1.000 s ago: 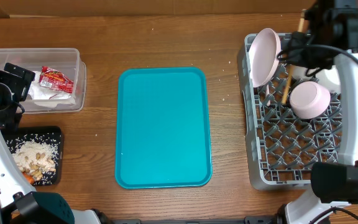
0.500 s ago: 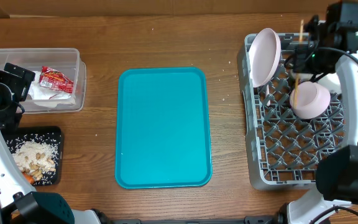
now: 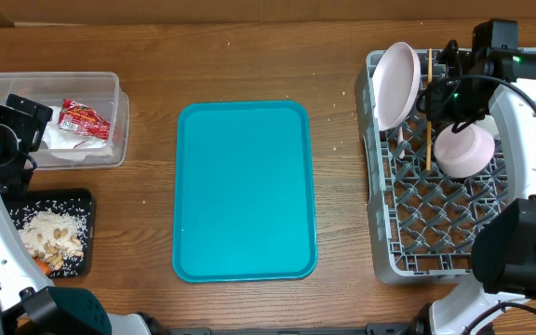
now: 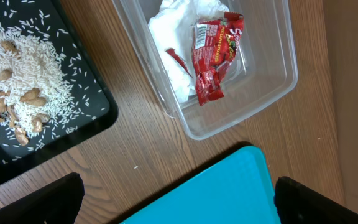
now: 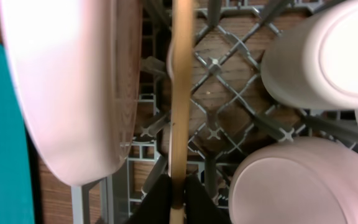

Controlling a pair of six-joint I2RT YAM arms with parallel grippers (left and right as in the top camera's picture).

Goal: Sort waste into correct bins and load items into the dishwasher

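My right gripper (image 3: pixel 433 91) (image 5: pixel 178 199) is over the back left of the grey dishwasher rack (image 3: pixel 408 223), shut on the pale slim wooden chopstick. The chopstick points down into the lattice, just right of the upright white plate (image 3: pixel 396 84) (image 5: pixel 67 87). Two white bowls (image 5: pixel 322 53) (image 5: pixel 297 183) lie upturned to its right; one bowl (image 3: pixel 463 149) shows in the overhead view. My left gripper (image 3: pixel 28 119) (image 4: pixel 179 208) hangs open and empty above the wood between the bins.
The clear tub (image 3: pixel 110 154) holds a red wrapper (image 3: pixel 84 118) (image 4: pixel 213 56) and white napkins (image 3: pixel 63 140). The black tray (image 3: pixel 82 200) holds rice scraps (image 3: pixel 54 233) and a bit of carrot (image 3: pixel 43 267). A teal serving tray (image 3: pixel 245 191) lies mid-table.
My right gripper has carried the chopstick left and lower, from tilted over the bowls to straight beside the plate. The left arm has not moved.
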